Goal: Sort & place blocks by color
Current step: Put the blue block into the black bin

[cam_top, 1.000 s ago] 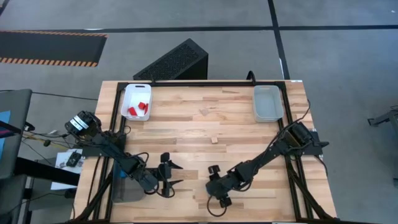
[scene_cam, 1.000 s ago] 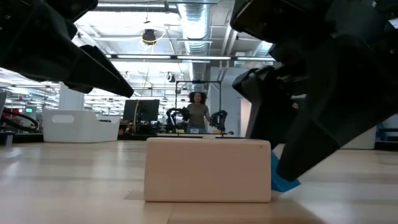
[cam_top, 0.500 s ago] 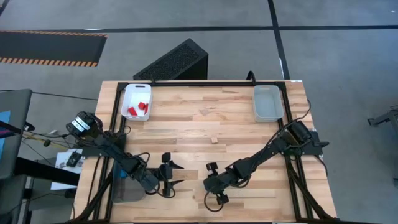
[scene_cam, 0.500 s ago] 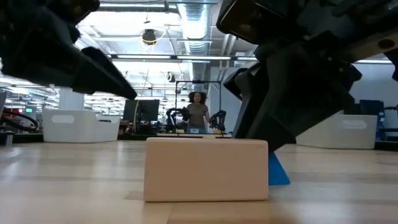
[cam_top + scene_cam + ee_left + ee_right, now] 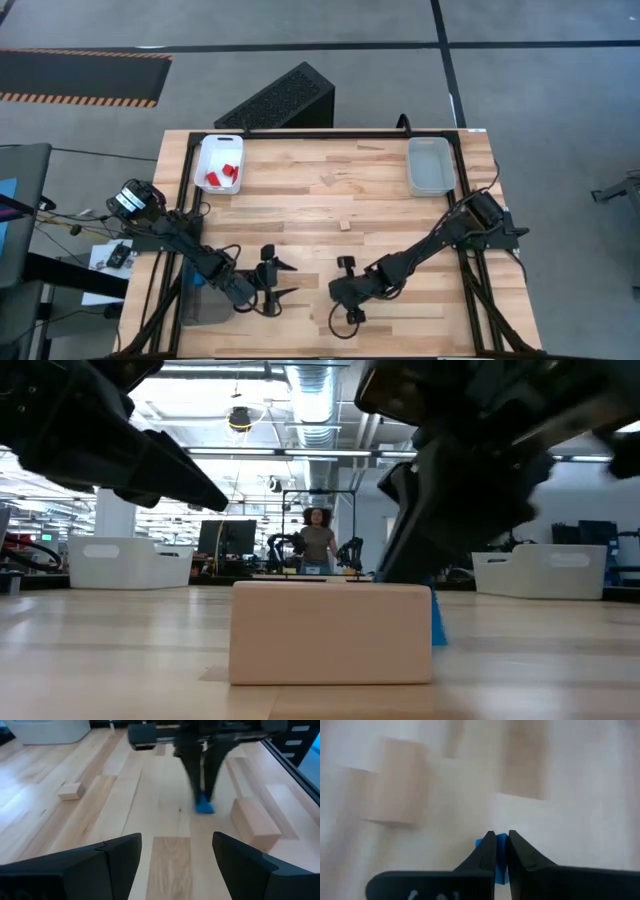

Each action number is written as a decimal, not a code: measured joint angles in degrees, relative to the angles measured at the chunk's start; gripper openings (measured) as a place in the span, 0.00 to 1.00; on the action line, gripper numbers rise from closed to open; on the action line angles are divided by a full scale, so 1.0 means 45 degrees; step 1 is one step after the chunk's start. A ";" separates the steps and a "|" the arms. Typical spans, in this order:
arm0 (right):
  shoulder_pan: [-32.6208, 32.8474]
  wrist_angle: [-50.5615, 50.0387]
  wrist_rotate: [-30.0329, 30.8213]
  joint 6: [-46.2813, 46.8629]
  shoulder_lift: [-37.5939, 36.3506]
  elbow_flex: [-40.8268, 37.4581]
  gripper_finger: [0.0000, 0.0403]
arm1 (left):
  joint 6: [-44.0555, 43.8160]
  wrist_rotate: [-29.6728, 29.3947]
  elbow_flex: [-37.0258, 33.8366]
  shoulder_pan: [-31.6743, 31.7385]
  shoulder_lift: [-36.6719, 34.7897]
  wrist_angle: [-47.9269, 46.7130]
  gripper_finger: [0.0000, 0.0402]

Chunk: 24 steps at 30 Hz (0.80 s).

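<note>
My right gripper [image 5: 347, 293] stands near the table's near edge, at its middle, shut on a small blue block [image 5: 204, 807] and pointing down. A plain wood block [image 5: 330, 631] lies flat on the table just beside it, and it shows again in the right wrist view [image 5: 400, 780]. My left gripper [image 5: 283, 280] hovers open to the left of the right one, facing it, with nothing between its fingers [image 5: 175, 845]. Two more wood blocks [image 5: 327, 180] [image 5: 344, 224] lie mid-table. Red blocks [image 5: 220, 176] sit in the white tray [image 5: 204, 150]. My right gripper pinches the blue block [image 5: 501, 839] between its two fingers, at their free ends. The fingers [image 5: 197, 770] come from above, pointing down. The block hangs at the fingertips low over the table; whether its underside touches the wood, I cannot tell.
A clear tray [image 5: 431, 186] stands at the far right of the table. A grey bin [image 5: 205, 305] sits on the table's near left corner, under my left arm. A person [image 5: 318, 545] stands far behind the table. Bare wood lies between the two trays.
My right gripper, shut on the blue block, has moved a short way toward the table's far edge and slightly left. The blue block has gone with it, and in the low view it now sits partly behind the wood block. The left arm has barely shifted.
</note>
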 joint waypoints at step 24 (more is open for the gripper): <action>-0.0695 1.2177 0.4838 -0.0499 -0.1220 -0.3736 0.05 | 0.1133 -0.3072 0.0005 0.0523 -0.0010 0.1824 0.59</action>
